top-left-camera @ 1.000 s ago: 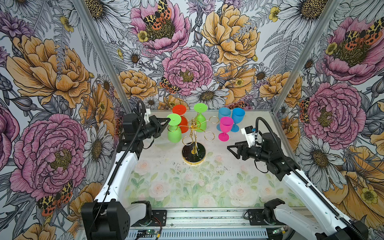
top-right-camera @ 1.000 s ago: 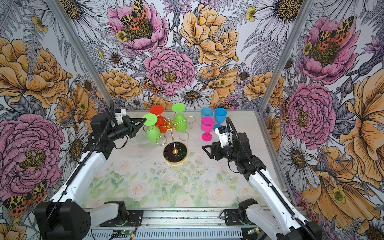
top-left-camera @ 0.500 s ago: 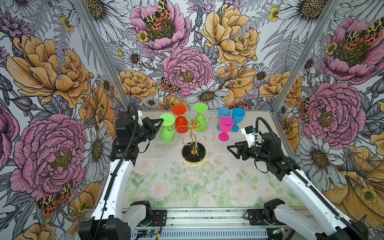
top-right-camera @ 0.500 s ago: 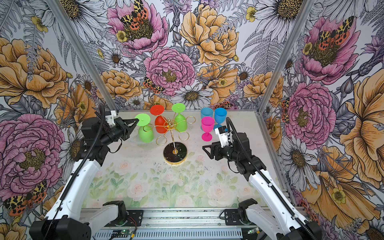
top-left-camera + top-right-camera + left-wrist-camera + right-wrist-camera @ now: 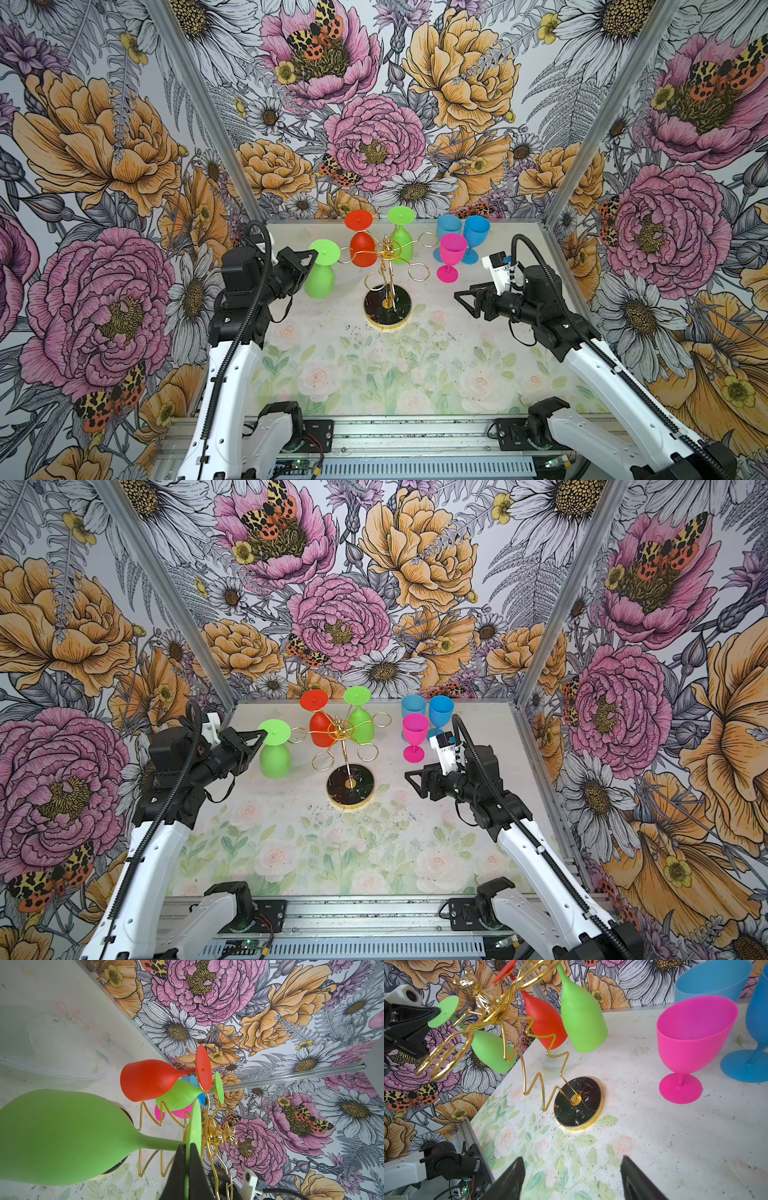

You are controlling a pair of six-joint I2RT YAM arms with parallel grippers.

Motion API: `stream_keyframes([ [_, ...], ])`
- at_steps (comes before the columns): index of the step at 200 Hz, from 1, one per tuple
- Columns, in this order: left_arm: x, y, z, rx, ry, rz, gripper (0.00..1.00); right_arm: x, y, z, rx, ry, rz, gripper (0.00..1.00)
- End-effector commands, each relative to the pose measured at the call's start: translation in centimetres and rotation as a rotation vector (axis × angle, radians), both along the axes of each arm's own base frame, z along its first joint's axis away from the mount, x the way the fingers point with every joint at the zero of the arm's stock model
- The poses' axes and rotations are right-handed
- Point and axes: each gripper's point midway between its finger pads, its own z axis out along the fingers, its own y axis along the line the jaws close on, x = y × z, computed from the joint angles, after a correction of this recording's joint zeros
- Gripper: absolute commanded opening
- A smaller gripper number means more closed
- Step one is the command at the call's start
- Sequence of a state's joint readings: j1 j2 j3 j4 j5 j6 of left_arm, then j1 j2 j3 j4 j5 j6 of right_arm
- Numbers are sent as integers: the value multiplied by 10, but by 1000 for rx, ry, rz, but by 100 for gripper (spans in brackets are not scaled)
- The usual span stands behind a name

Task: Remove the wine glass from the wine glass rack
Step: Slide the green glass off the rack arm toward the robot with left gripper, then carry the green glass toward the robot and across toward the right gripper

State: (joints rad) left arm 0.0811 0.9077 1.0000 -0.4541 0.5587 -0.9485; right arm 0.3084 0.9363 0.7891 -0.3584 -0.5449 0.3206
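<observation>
Top views: rack bears two glasses; three stand; left fingers pinch green glass; right fingers gape.

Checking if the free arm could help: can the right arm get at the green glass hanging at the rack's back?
Probably yes: the right gripper is open, and in its wrist view the green glass hangs ahead with nothing between. The wine glass rack and red glass crowd its side.

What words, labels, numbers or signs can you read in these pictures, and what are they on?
None can be read.
The wine glass rack, the held green wine glass and the pink glass are plain.
The white camera housing on the right wrist shows a small blue patch, too small to read.
</observation>
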Motion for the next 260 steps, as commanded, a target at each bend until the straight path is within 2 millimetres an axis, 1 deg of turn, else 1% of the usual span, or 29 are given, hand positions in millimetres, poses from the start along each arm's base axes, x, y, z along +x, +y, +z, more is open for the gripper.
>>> stream_keyframes([
  [1, -12, 6, -1, 66, -3, 16, 0, 0, 3, 6, -3, -34, 18, 73],
  [27, -22, 3, -1, 82, -6, -4, 0, 1, 3, 4, -4, -29, 20, 73],
  [98, -52, -15, -8, 100, 13, -123, 0, 3, 4, 5, 1, -25, 22, 73],
  [176, -71, -34, -17, 101, 30, -270, 0, 2, 5, 4, 5, -17, 20, 73],
  [220, -79, -52, -21, 103, 36, -361, 0, 4, 5, 2, 1, -10, 15, 73],
  [260, -89, -75, -22, 112, 29, -471, 0, 4, 4, 0, 2, -6, 13, 73],
])
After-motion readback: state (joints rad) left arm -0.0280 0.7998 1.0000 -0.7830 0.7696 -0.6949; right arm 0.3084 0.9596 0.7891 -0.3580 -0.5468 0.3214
